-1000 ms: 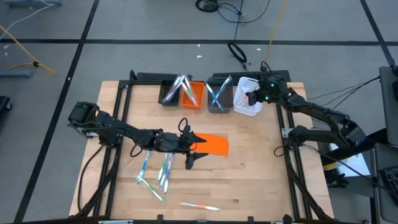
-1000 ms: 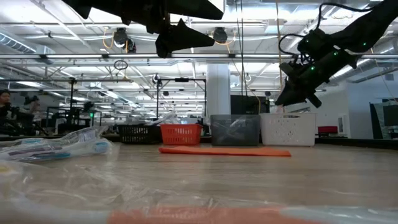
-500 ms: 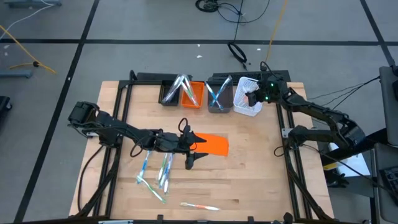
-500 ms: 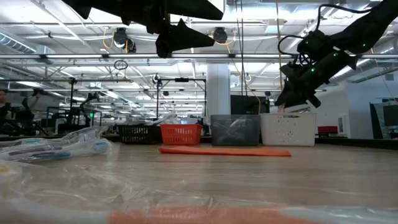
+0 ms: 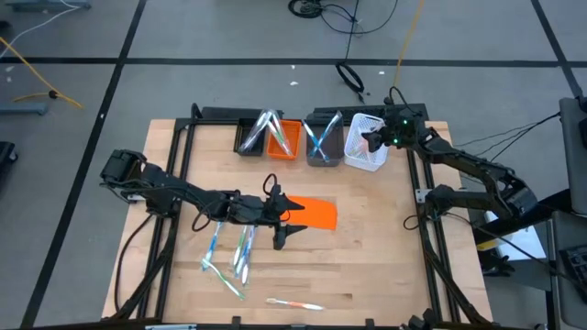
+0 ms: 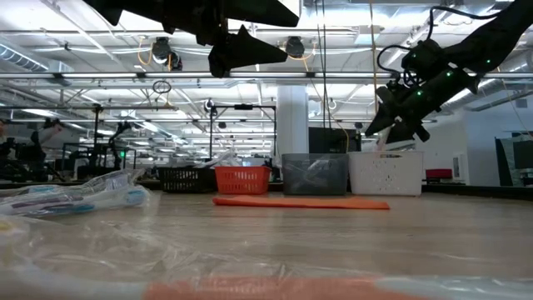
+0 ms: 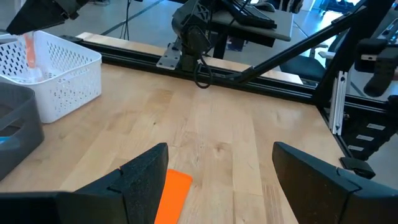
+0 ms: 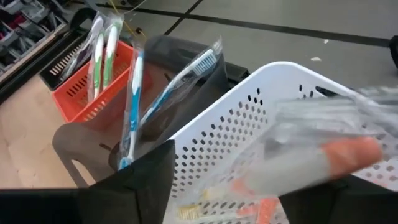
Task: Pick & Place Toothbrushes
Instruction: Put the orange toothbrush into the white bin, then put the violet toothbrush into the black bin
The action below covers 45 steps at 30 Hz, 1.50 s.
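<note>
The right claw point(image 5: 370, 139) hangs over the white bin point(image 5: 364, 155) at the far side of the tabletop point(image 5: 367, 247). A wrapped toothbrush with an orange-red end point(image 8: 323, 158) sits between its fingers, partly inside the bin. The claw has let go of it. This looks like the drop-off step. Next, I think the claw needs to open wide and lift straight up, so the wrapper does not catch. The toothbrush's long side slants across the bin, one end down inside and the orange-red end up by the rim. The left claw point(image 5: 282, 226) waits wide open and empty above the orange sheet point(image 5: 312, 214). More toothbrushes point(image 5: 229, 252) lie on the tabletop near it, mostly pointing from front to back, and one point(image 5: 293, 303) lies sideways by the front edge.
</note>
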Each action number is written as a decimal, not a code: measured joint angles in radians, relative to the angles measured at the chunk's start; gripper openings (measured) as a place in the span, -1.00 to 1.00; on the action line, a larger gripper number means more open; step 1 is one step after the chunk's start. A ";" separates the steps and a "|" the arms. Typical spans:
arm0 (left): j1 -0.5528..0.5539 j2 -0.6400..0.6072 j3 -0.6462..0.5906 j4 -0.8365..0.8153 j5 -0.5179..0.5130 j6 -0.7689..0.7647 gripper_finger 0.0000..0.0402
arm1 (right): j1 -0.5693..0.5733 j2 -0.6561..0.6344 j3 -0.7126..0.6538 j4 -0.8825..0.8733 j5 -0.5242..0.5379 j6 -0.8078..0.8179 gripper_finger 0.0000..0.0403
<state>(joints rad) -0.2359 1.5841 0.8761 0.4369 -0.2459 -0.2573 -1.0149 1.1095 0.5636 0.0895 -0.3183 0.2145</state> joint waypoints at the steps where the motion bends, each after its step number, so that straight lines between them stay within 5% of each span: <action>1: 0.000 0.000 0.000 0.000 0.000 0.000 0.45 | 0.000 0.000 0.000 0.000 0.011 0.004 0.22; 4: 0.000 0.000 0.000 0.000 0.000 0.001 0.45 | 0.000 0.000 0.000 0.019 0.097 0.025 0.23; 10: 0.001 0.000 0.000 -0.001 0.000 0.007 0.45 | 0.001 0.000 0.029 0.104 0.056 0.010 0.20; 15: 0.002 0.000 0.000 -0.002 0.000 0.009 0.45 | 0.000 -0.001 0.112 0.067 0.153 -0.025 0.17; 24: 0.002 0.000 0.000 -0.038 -0.018 0.009 0.45 | 0.029 -0.001 0.195 -0.016 0.161 -0.044 0.16; 45: -0.005 0.000 0.000 -0.158 -0.018 -0.074 0.45 | 0.492 0.000 0.171 -0.118 0.078 -0.013 0.12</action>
<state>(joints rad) -0.2406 1.5845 0.8761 0.2785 -0.2638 -0.3315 -0.5232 1.1091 0.7343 -0.0288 -0.2401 0.2012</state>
